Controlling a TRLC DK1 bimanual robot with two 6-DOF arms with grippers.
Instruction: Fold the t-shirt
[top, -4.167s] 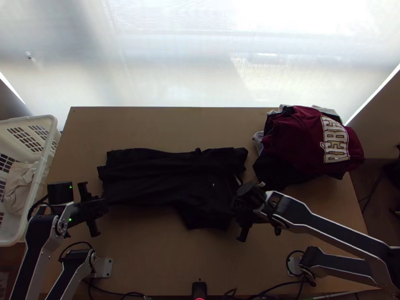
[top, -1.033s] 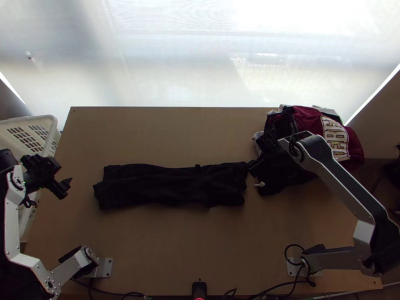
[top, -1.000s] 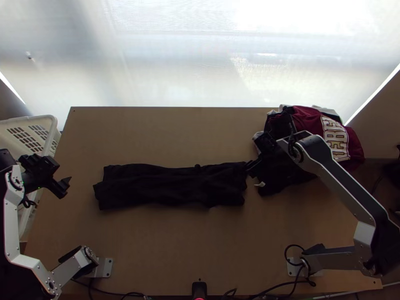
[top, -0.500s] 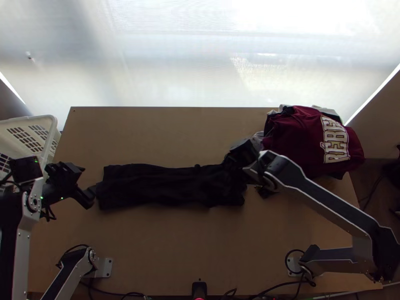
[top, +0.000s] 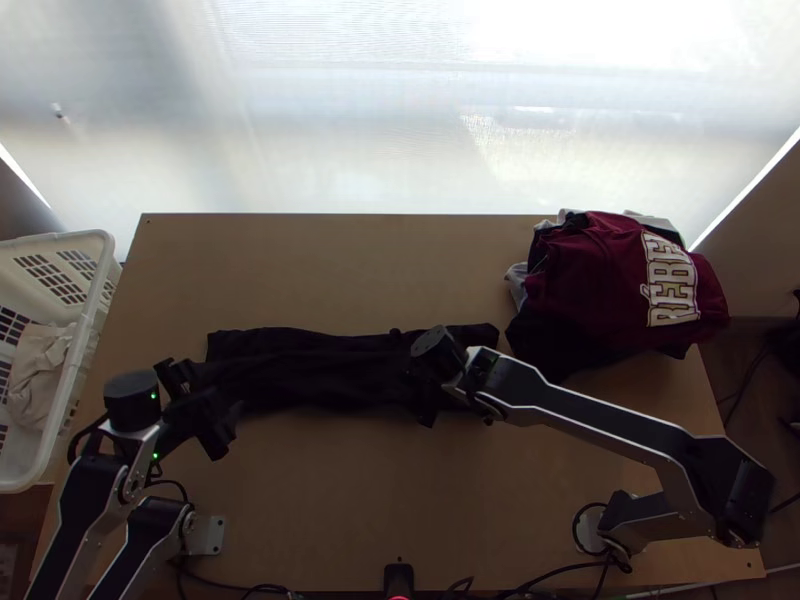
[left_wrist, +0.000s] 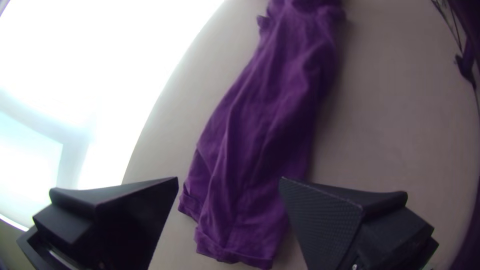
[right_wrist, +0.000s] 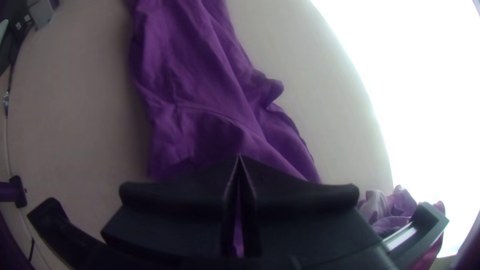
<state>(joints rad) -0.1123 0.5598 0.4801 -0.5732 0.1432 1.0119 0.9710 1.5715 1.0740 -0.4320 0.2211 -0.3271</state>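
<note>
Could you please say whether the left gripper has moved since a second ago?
Yes: judged against the white basket in the top view, the left gripper has moved right, away from it, to the left end of the t-shirt.

A robot workstation, the kind of room unclear.
Two robot arms (top: 575, 410) stand at eight and four o'clock on a wooden table (top: 330, 500); laundry basket (top: 103, 255) at nine, heaped clothes (top: 595, 275) at two, bright translucent screen (top: 350, 130) at twelve.

T-shirt (top: 320, 375) partly hidden behind the left gripper (top: 210, 405) and right gripper (top: 428, 408), one end cut off in each wrist view, basket (top: 86, 345) cut off at the top view's edge
</note>
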